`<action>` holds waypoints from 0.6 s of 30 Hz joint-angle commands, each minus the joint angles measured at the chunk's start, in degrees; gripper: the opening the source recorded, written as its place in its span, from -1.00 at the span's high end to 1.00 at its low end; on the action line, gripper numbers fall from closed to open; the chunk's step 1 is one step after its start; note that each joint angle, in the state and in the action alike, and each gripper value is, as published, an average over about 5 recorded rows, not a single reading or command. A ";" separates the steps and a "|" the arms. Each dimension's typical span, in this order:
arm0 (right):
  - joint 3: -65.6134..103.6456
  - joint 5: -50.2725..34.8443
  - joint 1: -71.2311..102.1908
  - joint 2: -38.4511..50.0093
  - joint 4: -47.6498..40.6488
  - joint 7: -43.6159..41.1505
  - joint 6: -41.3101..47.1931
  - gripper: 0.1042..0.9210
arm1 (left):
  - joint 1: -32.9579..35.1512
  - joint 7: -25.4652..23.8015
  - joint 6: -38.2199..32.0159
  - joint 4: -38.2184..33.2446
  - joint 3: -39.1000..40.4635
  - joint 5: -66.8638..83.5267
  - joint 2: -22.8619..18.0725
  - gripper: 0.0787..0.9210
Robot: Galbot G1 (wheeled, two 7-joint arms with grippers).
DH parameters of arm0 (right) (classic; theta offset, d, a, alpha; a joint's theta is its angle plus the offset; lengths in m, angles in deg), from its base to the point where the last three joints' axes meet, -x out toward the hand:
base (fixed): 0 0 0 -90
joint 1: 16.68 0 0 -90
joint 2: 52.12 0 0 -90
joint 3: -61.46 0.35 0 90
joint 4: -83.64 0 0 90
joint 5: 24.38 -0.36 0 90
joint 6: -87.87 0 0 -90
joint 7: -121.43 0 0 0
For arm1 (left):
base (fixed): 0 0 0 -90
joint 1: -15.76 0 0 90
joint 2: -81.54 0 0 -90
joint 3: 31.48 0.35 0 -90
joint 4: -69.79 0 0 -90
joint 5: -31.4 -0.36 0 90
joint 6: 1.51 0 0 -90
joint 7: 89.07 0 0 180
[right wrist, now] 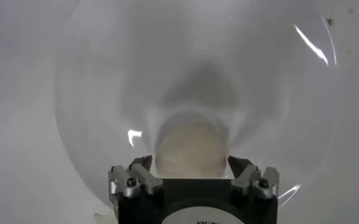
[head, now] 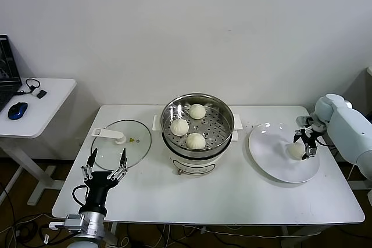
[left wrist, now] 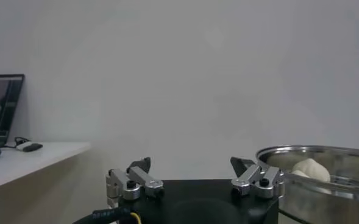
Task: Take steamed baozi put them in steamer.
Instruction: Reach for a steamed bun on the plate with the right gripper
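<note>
Head view showed the left gripper point(head: 106, 162) nearest, parked at about seven o'clock off the front-left corner of the white table point(head: 232, 196), its fingers spread wide and holding nothing; in the left wrist view the same left gripper point(left wrist: 194, 176) had its fingertips well apart, with the steel rim of the steamer point(left wrist: 325, 167) and one bun inside it visible beyond. Just past that gripper, at about nine o'clock from the table's middle, the glass lid point(head: 121, 142) lay flat on the tabletop. At the table's centre stood the steamer point(head: 197, 127), and three steamed baozi point(head: 196, 140) rested on its perforated tray, apart from one another. At about three o'clock sat the white plate point(head: 273, 155), and on its right part lay the fourth bun point(head: 296, 150). The right gripper point(head: 306, 143) hung directly over that bun, its jaws spread wide with a finger on either side of it; the right wrist view showed the right gripper point(right wrist: 191, 173) straddling the bun point(right wrist: 189, 149) on the plate point(right wrist: 94, 91), though whether the fingers touched the dough could not be told. Farthest off, at about ten o'clock, a side desk point(head: 40, 108) carried a blue mouse point(head: 17, 110).
</note>
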 commanded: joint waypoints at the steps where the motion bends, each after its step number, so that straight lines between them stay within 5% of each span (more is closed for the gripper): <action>1: 1.59 1.35 0.68 -0.50 -0.70 0.11 -0.24 -0.76 | -0.03 -0.01 -0.02 0.13 0.16 -0.06 -0.07 -0.77; 5: 1.69 1.47 0.67 -0.45 -0.67 -0.01 -0.23 -0.71 | -0.02 0.00 -0.02 0.21 0.22 -0.08 -0.10 -0.77; 12: 1.60 1.37 0.51 -0.35 -0.25 -0.14 -0.21 -0.32 | -0.01 0.01 -0.06 0.26 0.12 -0.05 -0.10 -0.77; 18: -1.14 -1.76 -0.99 0.68 2.58 -0.95 0.53 -0.28 | 0.00 0.00 -0.13 0.46 0.03 -0.04 -0.11 -0.77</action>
